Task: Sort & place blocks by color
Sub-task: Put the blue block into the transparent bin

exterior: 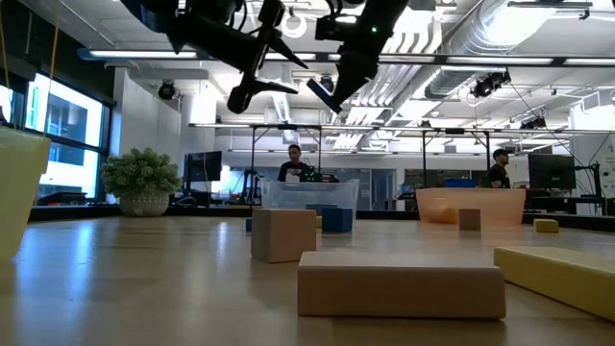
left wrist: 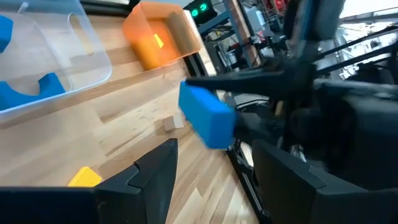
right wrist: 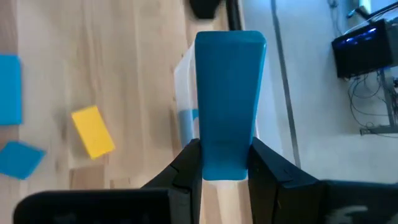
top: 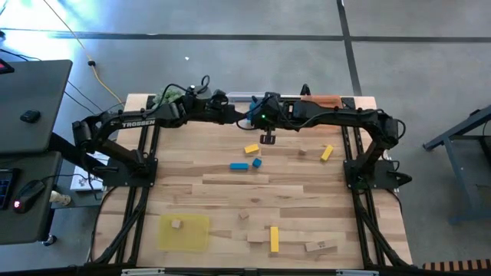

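My right gripper is raised over the table's far middle, shut on a blue bar block. The clear tray shows behind the bar with a blue piece inside. My left gripper is open and hovers beside it, facing the held blue bar without touching it. On the table lie a yellow block, a blue bar, a blue cube, another yellow block, a yellow bar and several plain wood blocks. My right gripper pinches the blue bar between its two fingers by one end. The bar lies crosswise to the fingers and sticks up out of their grip. The fingers slant down from above, and the bar is lifted clear of the table.
The clear tray and the orange tray stand at the far edge. The yellow tray sits near the left front with one plain block in it. A green plant ball is at the far left corner. People stand in the room behind.
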### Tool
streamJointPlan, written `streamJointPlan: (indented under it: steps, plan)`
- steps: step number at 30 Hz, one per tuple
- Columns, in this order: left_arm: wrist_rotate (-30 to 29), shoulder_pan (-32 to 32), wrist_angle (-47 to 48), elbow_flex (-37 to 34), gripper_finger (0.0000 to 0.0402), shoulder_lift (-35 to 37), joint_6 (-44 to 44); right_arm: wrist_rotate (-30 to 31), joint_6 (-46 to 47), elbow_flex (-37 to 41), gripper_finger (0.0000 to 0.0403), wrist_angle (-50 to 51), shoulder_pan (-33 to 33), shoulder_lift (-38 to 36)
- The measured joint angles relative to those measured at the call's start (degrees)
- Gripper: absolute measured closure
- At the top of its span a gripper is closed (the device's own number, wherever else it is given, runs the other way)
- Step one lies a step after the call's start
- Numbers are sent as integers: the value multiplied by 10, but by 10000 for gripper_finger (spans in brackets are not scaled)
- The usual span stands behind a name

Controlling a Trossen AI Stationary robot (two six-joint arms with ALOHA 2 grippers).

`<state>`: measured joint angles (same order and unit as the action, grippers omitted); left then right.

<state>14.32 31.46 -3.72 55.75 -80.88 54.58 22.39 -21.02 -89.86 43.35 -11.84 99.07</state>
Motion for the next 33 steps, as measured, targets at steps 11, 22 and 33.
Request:
streamJointPlan:
  steps: [11,22,33]
  plan:
    - [-9,0,20,0,204,0,3,-29,-27,0,334,-33,8,21]
    - [-27,0,57,0,204,-2,3,-24,-37,0,334,-74,18,34]
    - [-29,0,67,0,274,-2,3,-19,-39,0,334,-88,16,34]
